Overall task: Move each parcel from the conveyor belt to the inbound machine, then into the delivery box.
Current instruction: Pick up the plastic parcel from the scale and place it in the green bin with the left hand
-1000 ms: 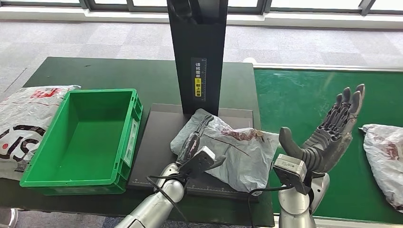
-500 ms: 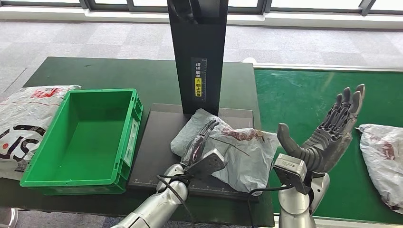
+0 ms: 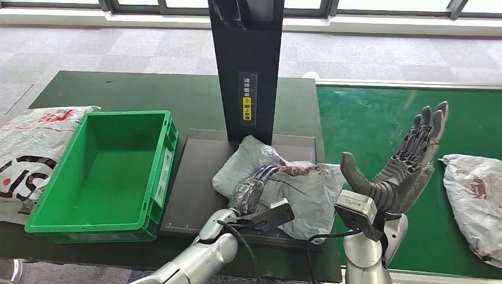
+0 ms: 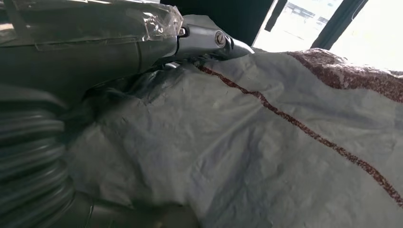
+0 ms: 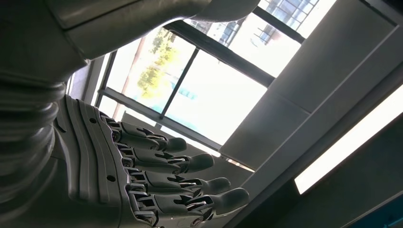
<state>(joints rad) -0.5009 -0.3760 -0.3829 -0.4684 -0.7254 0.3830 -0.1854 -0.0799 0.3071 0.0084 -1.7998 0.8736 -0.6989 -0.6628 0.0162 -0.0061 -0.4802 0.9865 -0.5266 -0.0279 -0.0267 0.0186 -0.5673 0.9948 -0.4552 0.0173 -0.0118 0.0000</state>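
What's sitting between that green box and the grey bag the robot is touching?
Nothing: in the head view, a bare strip of the black scanner platform separates the green box from the grey parcel.

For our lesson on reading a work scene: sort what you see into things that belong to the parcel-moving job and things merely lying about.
Part of the job:
grey parcel under the left hand
scanner platform
green crate
conveyor belt
belt parcel
right hand, raised and holding nothing

Lying about:
white printed bag beside the crate
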